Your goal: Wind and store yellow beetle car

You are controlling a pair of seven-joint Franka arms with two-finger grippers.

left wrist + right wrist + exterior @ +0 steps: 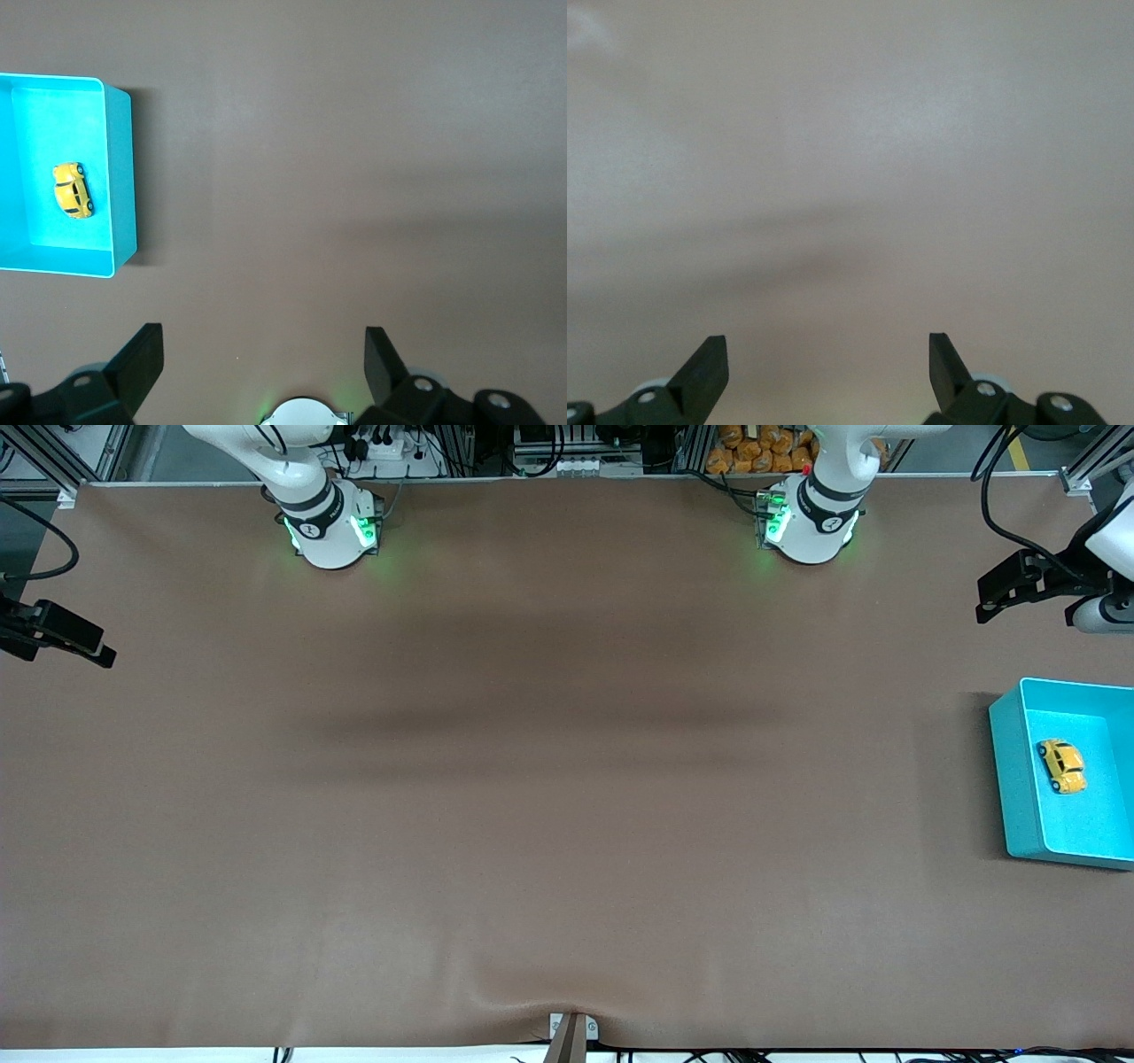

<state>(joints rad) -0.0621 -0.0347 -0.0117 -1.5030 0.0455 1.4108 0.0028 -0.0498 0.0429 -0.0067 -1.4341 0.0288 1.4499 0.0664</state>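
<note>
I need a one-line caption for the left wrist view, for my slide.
Open left gripper over the brown table; yellow beetle car lies inside the turquoise bin.

I am working in a robotics lab. Two arm bases (332, 527) bolt onto a brown-covered surface (532, 824), with aluminium framing (53, 465) and cables (997, 505) around.

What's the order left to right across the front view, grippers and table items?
Right gripper, open → left gripper, open → bin → car inside the bin.
</note>
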